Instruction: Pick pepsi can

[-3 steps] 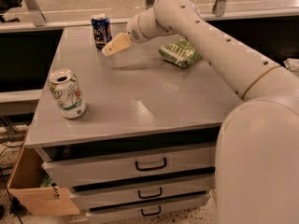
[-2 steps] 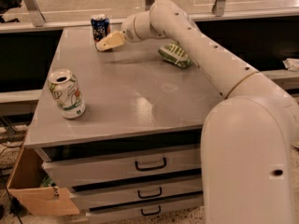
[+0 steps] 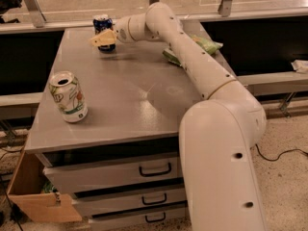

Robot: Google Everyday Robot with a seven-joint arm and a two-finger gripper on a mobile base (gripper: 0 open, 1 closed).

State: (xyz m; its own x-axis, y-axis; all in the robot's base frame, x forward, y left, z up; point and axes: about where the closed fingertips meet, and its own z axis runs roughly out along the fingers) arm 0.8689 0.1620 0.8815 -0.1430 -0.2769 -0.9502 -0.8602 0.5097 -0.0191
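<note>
The pepsi can (image 3: 102,23), dark blue with a silver top, stands upright near the back left corner of the grey table (image 3: 139,95). My gripper (image 3: 102,38) reaches in from the right on the long white arm and sits right at the can, overlapping its middle in this view. The can's middle is hidden behind it. I cannot tell whether the gripper touches the can.
A white and green can (image 3: 69,96) stands near the table's front left edge. A green bag (image 3: 206,45) lies at the back right, partly behind my arm. Drawers (image 3: 144,170) sit under the table. A brown box (image 3: 29,196) stands at the lower left.
My gripper has moved left across the back of the table, from a little to the right of the pepsi can to right in front of it. The cans have not moved.
</note>
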